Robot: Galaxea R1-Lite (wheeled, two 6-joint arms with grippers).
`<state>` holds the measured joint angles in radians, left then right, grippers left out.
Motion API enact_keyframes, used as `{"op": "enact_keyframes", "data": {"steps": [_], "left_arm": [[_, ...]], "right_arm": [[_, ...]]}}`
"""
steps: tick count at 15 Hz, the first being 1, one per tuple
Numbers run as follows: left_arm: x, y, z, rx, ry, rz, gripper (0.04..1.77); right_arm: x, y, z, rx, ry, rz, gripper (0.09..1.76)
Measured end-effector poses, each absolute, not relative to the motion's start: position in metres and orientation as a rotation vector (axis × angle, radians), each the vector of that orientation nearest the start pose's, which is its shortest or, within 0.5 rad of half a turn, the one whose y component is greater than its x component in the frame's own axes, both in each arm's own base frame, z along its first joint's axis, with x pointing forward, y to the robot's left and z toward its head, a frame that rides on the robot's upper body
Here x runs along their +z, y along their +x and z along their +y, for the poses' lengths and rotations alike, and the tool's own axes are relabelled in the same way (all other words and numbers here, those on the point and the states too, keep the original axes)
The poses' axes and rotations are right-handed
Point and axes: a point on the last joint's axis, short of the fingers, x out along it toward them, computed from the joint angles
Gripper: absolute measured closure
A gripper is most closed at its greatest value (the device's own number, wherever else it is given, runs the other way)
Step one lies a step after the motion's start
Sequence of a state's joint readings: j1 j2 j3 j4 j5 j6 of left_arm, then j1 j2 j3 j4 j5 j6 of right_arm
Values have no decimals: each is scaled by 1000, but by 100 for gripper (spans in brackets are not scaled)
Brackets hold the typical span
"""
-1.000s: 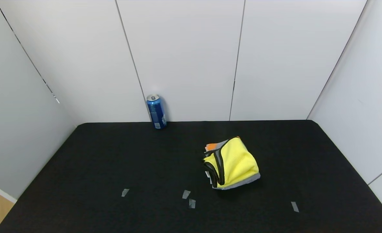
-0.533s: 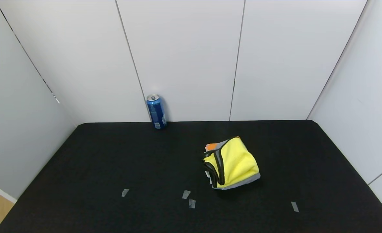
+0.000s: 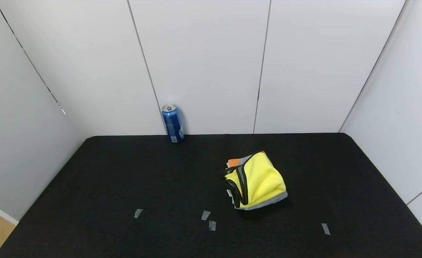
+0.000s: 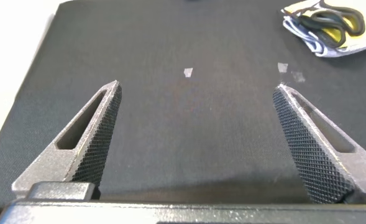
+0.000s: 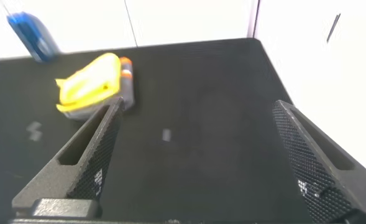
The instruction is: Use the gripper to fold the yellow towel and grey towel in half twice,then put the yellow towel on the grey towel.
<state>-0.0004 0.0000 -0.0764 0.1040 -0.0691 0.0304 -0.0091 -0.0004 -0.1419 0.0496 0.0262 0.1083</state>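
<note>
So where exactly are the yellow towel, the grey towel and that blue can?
yellow towel (image 3: 262, 177): head view, on its folded top face.
grey towel (image 3: 268, 202): head view, on the grey edge showing under the yellow one.
blue can (image 3: 173, 124): head view, on its side wall.

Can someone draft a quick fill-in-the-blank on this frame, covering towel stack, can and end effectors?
1. The bright yellow folded microfibre towel lies on top of the ____ terry towel.
2. The blue metal drink can stands ____ at the far edge of the black felt table.
3. The left end effector and the right end effector both stand ____, holding nothing.
4. The stack lies to the can's ____ in the head view.

Missing words: grey; upright; open; right
</note>
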Motion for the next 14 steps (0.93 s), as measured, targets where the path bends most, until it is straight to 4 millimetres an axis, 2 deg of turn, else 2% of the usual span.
{"op": "enact_keyframes", "data": {"steps": [4, 7, 14], "left_arm": [[83, -27, -1, -28, 50, 10, 9], [76, -23, 0, -8, 66, 6, 9], [74, -23, 0, -9, 47, 12, 9]], "right_arm": [[89, -25, 0, -4, -15, -83, 14], [76, -23, 0, -13, -39, -4, 14], [76, -23, 0, -5, -27, -1, 14]]}}
